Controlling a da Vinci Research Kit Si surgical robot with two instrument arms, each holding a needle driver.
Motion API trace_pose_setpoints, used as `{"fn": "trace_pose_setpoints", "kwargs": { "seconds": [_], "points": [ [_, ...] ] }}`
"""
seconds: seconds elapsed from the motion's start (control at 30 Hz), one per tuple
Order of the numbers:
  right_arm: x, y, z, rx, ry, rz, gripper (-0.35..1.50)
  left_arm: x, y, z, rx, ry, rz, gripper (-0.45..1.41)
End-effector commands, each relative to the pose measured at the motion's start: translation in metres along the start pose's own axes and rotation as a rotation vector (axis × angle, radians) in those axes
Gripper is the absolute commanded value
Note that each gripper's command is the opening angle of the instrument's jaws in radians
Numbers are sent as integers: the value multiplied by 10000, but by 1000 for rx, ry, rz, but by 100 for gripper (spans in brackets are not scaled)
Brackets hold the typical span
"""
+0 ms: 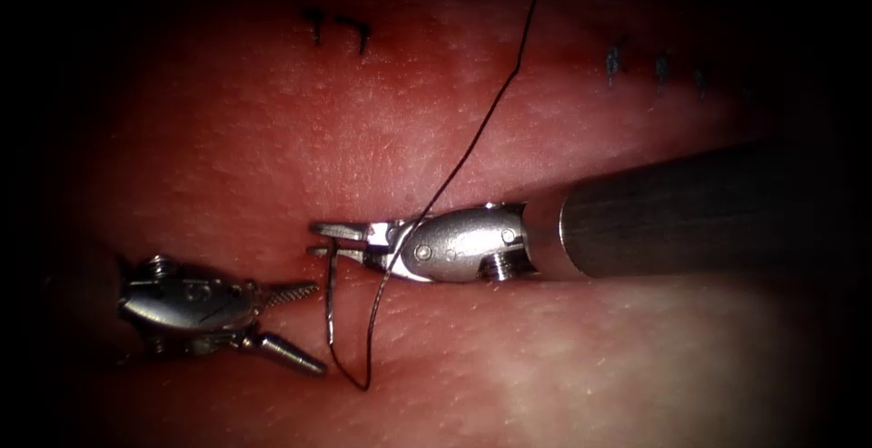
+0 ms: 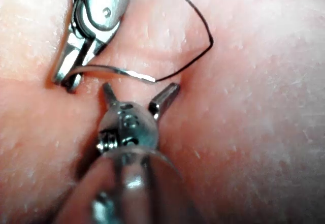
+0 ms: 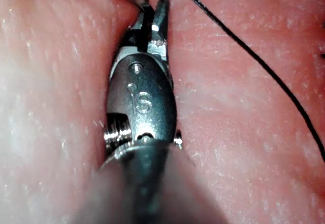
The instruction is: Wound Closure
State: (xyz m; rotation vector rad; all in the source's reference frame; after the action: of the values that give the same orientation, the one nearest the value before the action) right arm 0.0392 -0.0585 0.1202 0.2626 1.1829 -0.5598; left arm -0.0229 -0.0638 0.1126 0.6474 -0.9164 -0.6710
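Right end effector [image 1: 329, 239] grips needle [image 1: 331, 307]; left end effector [image 1: 295, 325] gapes empty.

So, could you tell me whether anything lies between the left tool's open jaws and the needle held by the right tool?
Nothing visible does. The left tool has its jaws open, holding nothing, beside the needle. The right tool grips the needle near one end; its curve hangs over the tissue, with the thread trailing from its other end.

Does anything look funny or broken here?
Nothing stands out. The right tool holds the curved needle near one end, its fingers shut on it. The left tool is open and holds nothing. The thread trails loose over the tissue.
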Motion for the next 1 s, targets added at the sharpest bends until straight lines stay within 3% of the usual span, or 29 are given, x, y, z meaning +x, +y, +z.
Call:
{"fn": "trace_pose_setpoints", "kwargs": {
  "seconds": [0.03,0.27,0.53,0.6,0.7,0.8,0.87,1.0],
  "points": [
    [-14,-3,10,-3,0,29,-35,9,-5,7,3,1,-3,69],
    [-39,-11,-7,-12,-30,140,-35,8,-5,8,-1,0,-3,69],
    [-10,1,-12,-4,-30,165,-35,7,-5,7,-6,-1,-4,69],
    [-29,-11,3,11,-66,242,-35,7,-5,8,-7,-2,-4,69],
    [-77,-34,24,54,-104,339,-35,6,-5,8,-7,-2,-5,69],
    [-98,-37,13,53,-111,378,-35,7,-6,6,-6,-1,-5,69],
    [-90,-25,-9,37,-107,393,-35,6,-5,4,-10,-2,-5,67],
    [-62,-12,-24,12,-65,414,-35,5,-5,6,-12,-3,-7,67]
  ]
}}
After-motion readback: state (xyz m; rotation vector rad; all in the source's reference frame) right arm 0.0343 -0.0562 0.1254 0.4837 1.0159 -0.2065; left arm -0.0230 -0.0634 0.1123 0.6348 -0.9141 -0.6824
